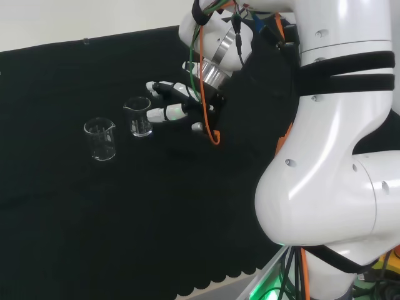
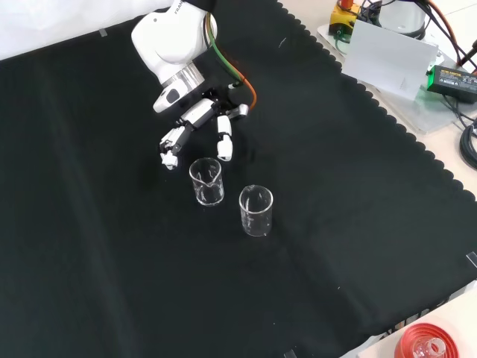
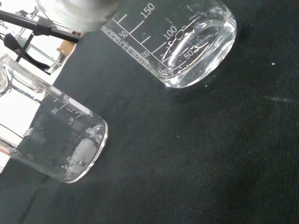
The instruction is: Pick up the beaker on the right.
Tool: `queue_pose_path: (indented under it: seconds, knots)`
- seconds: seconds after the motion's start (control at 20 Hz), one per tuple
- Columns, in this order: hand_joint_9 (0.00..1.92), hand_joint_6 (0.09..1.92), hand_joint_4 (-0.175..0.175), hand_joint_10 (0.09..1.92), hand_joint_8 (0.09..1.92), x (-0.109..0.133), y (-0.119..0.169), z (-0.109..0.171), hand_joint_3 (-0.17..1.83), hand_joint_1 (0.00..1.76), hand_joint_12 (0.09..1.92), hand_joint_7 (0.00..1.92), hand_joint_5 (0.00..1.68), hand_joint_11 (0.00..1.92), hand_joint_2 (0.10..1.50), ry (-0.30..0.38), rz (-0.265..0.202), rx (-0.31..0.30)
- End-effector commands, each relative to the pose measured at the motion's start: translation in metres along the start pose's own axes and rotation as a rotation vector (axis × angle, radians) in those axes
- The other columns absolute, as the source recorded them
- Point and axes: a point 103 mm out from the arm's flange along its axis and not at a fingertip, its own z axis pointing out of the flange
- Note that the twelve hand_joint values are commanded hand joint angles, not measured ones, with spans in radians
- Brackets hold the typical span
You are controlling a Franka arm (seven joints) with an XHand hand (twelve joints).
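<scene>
Two clear glossy beakers (image 2: 207, 181) (image 2: 256, 210) on matt black cloth (image 2: 112, 261).

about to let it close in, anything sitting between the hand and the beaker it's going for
Nothing visible. In the head view the hand sits just right of the nearer beaker, fingers open toward it, bare cloth between. The other beaker stands apart on the far side.
</scene>
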Motion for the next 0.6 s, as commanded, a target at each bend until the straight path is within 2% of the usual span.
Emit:
queue_pose_path:
  seconds: [0.05, 0.6]
  knots:
    - [0.25, 0.09, -0.089, 0.71, 0.65, 0.0003, 0.0004, 0.0048, -0.17, 0.83, 1.09, 0.16, 0.27, 0.00, 0.81, 0.021, -0.017, -0.015]
    - [0.28, 0.09, -0.089, 0.70, 0.65, 0.0094, 0.0041, 0.0144, -0.17, 0.84, 1.12, 0.20, 0.28, 0.00, 0.81, 0.048, -0.044, -0.002]
